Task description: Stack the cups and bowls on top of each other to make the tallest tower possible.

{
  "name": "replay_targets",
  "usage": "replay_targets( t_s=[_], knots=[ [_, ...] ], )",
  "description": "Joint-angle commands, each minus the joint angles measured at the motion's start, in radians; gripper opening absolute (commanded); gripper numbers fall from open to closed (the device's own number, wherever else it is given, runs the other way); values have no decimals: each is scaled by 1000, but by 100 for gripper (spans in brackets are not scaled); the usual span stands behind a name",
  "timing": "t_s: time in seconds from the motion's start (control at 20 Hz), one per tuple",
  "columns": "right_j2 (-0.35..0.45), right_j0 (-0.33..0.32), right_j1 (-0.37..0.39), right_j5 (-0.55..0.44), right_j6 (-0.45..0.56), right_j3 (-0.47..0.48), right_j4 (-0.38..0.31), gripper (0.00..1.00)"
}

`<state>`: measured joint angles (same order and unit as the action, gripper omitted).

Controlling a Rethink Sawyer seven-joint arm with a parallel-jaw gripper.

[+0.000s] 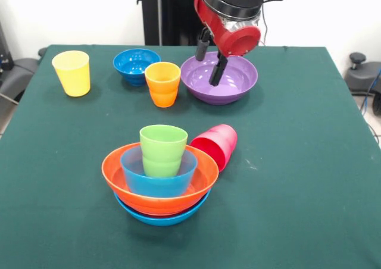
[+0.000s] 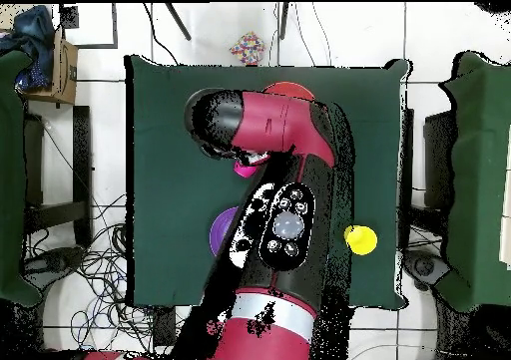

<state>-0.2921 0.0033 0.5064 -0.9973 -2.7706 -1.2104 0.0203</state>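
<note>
Table (image 1: pixel 309 180) first: green cloth, everything sits on it. Arm (image 2: pixel 289 177) covers most of the overhead view, so you get little from that view beyond a purple sliver, the yellow cup and a bit of the tower.

Tower (image 1: pixel 159 183) is at the near middle: large light-blue bowl at the base, orange bowls nested in it, small light-blue bowl inside those, green cup (image 1: pixel 162 150) upright on top.

Purple bowl (image 1: pixel 220 78) is at the far side, right of centre, empty. Gripper (image 1: pixel 211 58) shows over its left half in the front view, two dark fingers apart with nothing between them; how high the tips are, and contact with the bowl, I can't tell.

Dark-blue bowl (image 1: pixel 136 63) is far side left of centre, orange cup (image 1: pixel 162 83) just beside it. Orange cup looks like two nested; can't confirm.

Yellow cup (image 1: pixel 72 72) stands alone at the far left.

Pink cup (image 1: pixel 215 145) lies on its side, just beside the tower's right rim, mouth toward you.

Risks from here, as I judge them:
- Purple bowl is wide and glossy; a one-wall pinch may slip or tilt it.
- It's wider than the green cup, so set on top it would rock or cap the stack badly.
- The pink cup can roll; nudge it and it bumps the tower.
- Any high approach over the tower can clip the green cup.
</note>
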Motion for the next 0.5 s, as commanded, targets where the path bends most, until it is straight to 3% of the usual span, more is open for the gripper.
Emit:
replay_targets(
  t_s=[0.05,0.5],
  knots=[
    [129,-29,-5,8,297,-90,-127,100],
    [161,-65,38,39,327,-155,-168,100]
  ],
)
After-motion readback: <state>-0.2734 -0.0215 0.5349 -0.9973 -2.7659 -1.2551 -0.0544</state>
